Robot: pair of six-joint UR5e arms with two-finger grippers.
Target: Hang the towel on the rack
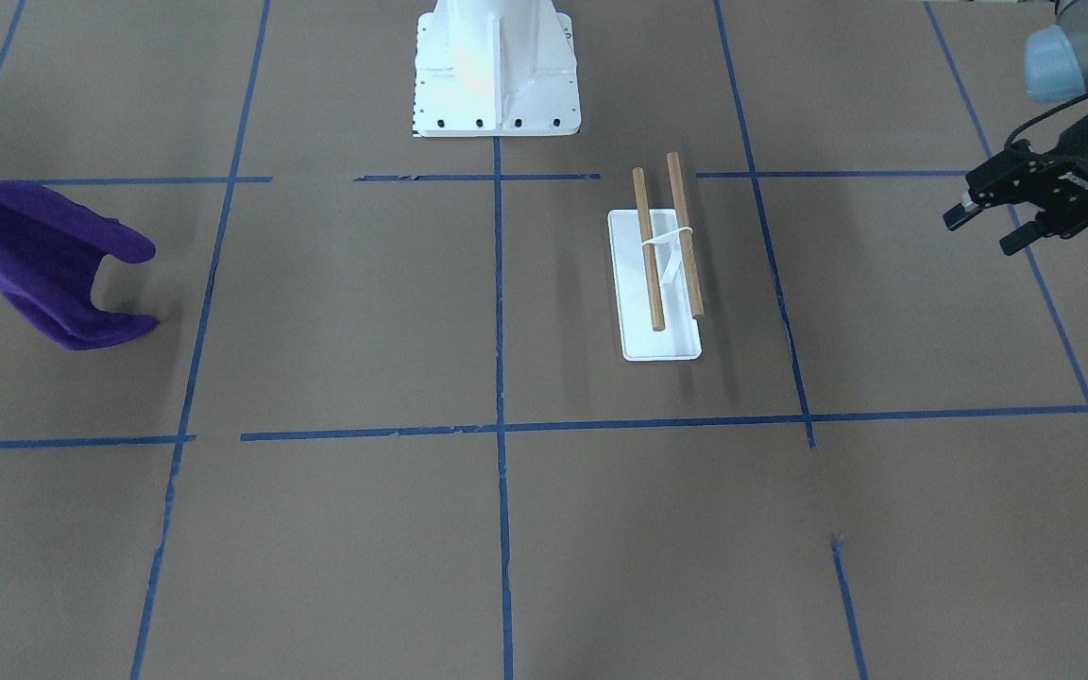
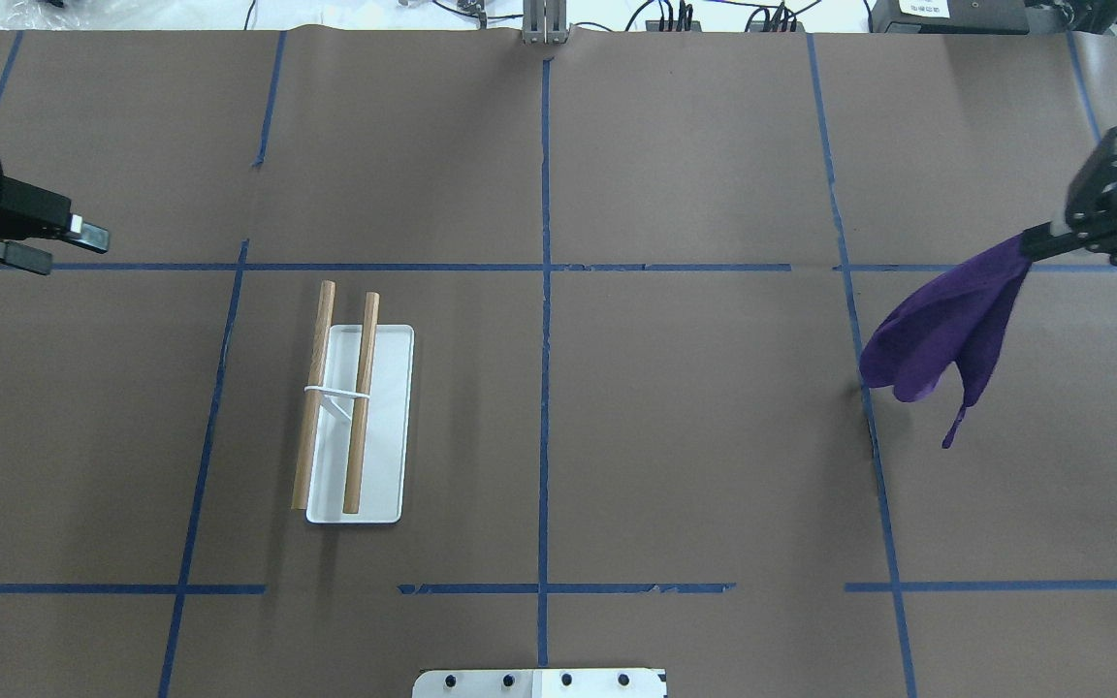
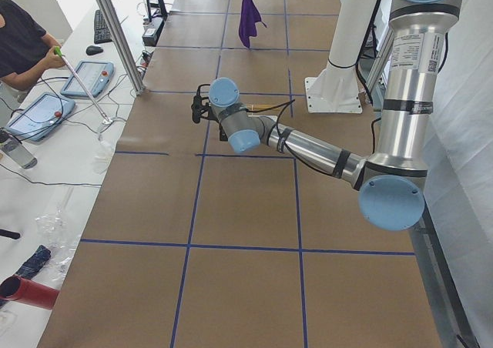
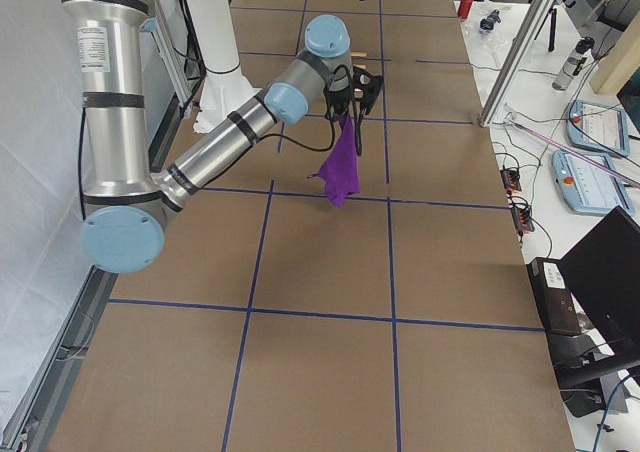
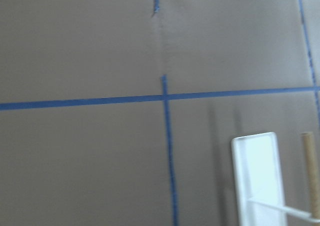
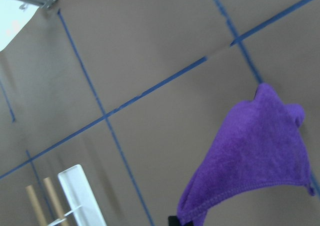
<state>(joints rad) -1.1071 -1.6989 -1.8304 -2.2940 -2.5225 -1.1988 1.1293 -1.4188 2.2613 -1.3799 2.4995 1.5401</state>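
Note:
The purple towel (image 2: 946,330) hangs in the air from my right gripper (image 2: 1053,237), which is shut on its top corner at the table's right side. The towel also shows in the front view (image 1: 34,264) and the right wrist view (image 6: 255,156). The rack (image 2: 384,427) stands left of centre: a flat white base with two parallel wooden dowels (image 2: 314,388) on a thin white support. Both dowels are bare. The rack also shows in the front view (image 1: 662,345). My left gripper (image 2: 64,247) is open and empty at the far left, well apart from the rack.
The white bolted robot pedestal (image 1: 495,76) sits at the near middle edge. Blue tape lines (image 2: 545,291) divide the brown table into squares. An operator (image 3: 19,44) with control tablets sits beyond the far table edge.

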